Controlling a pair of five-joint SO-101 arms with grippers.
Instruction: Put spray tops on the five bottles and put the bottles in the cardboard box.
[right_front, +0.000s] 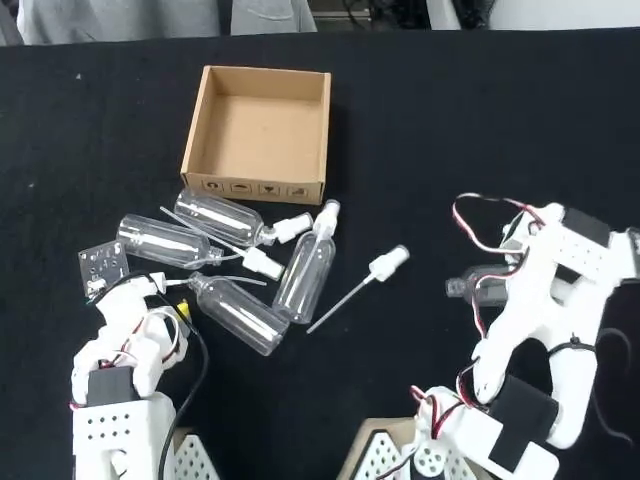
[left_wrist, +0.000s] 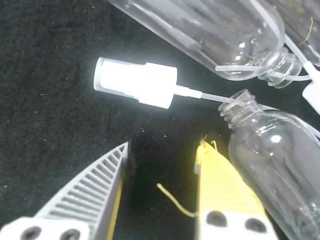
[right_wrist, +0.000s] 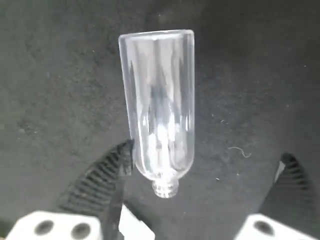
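Box empty; bottles and loose spray tops lie outside; left gripper and right gripper spread open, holding nothing.

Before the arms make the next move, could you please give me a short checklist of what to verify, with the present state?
1. Left tool open: ok.
2. White plastic spray top inside the left tool: not ok, it lies ahead of it.
3. Its thin tube free of the neighbouring clear plastic bottle: cannot tell.
4. Right tool open around the second clear plastic bottle, at its neck end: ok.
5. Spray top on that bottle: not ok, neck bare.
6. Brown cardboard box open side up: ok.
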